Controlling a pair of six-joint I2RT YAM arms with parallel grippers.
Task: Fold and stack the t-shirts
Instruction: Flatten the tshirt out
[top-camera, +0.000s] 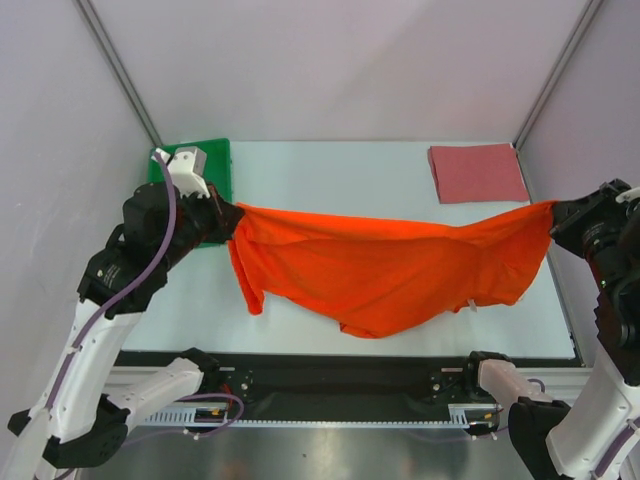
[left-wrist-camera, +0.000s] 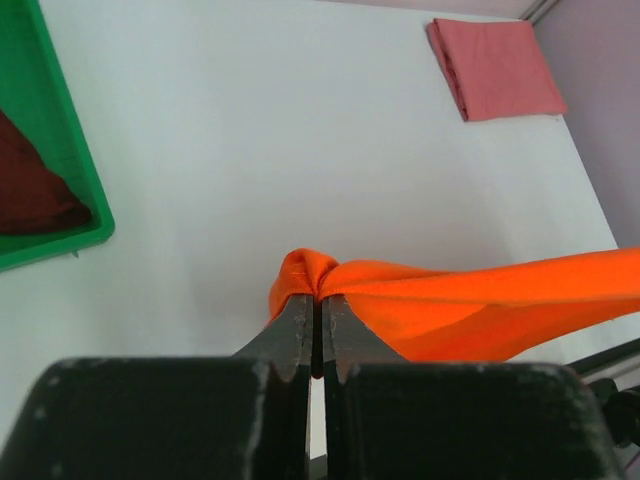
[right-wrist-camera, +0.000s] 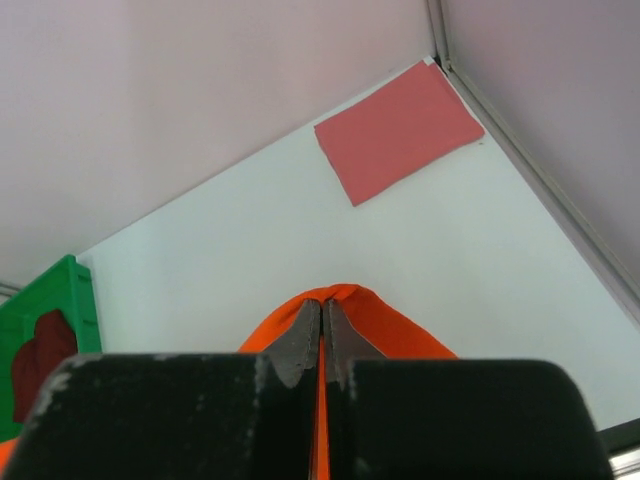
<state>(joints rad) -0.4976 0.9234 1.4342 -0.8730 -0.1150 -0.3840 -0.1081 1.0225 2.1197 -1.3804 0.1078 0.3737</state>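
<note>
The orange t-shirt (top-camera: 385, 270) hangs stretched between both arms above the white table, sagging in the middle. My left gripper (top-camera: 232, 215) is shut on its left end, where the cloth (left-wrist-camera: 310, 275) bunches at the tips (left-wrist-camera: 320, 298). At the right end, my right gripper (top-camera: 553, 212) is shut on the other corner, and orange cloth (right-wrist-camera: 400, 325) wraps round the tips (right-wrist-camera: 323, 305). The pink t-shirt (top-camera: 477, 172) lies folded flat at the far right corner. The maroon t-shirt (left-wrist-camera: 30, 195) lies crumpled in the green bin.
The green bin (top-camera: 222, 160) stands at the far left of the table, partly behind my left arm. Grey enclosure walls and metal frame posts (top-camera: 555, 70) bound the table. A black rail (top-camera: 340, 380) runs along the near edge.
</note>
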